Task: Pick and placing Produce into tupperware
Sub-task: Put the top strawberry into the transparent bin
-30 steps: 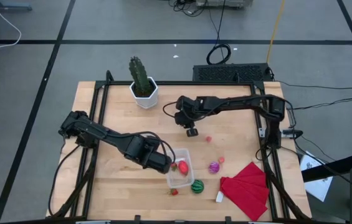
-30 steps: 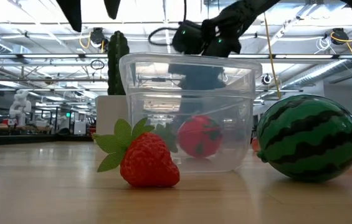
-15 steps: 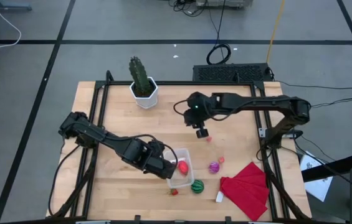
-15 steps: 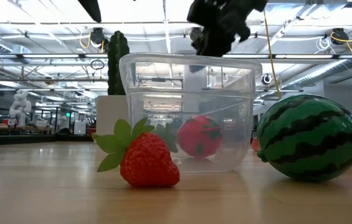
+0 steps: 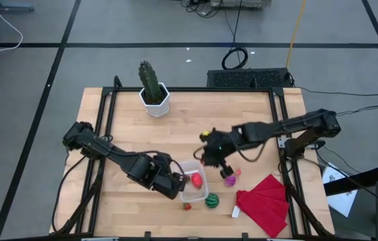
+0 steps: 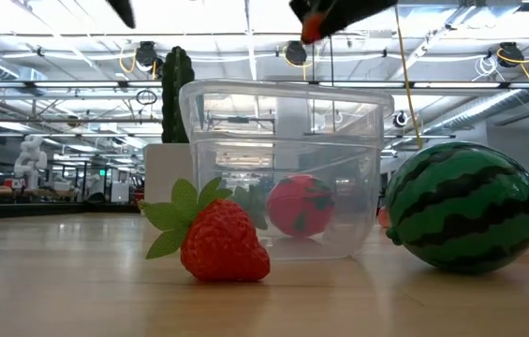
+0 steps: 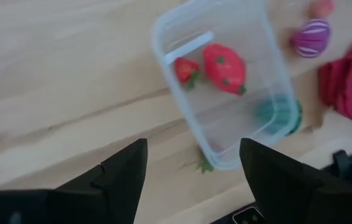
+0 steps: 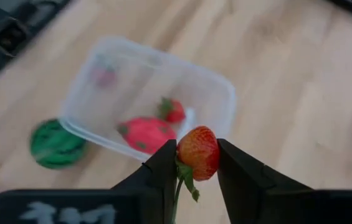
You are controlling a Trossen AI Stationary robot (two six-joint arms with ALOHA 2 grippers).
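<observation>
My right claw [image 8: 195, 163] pinches a strawberry [image 8: 198, 152] beside the tupperware [image 8: 147, 93]; my left claw [image 7: 191, 168], spread, hovers near it.

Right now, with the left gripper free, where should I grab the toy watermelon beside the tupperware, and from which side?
Grip it across its widest middle, coming from straight above. The watermelon is a round ball sitting close beside the tupperware, so the open left gripper should probably close on the two sides facing away from that wall, not squeeze a finger between them.
</observation>
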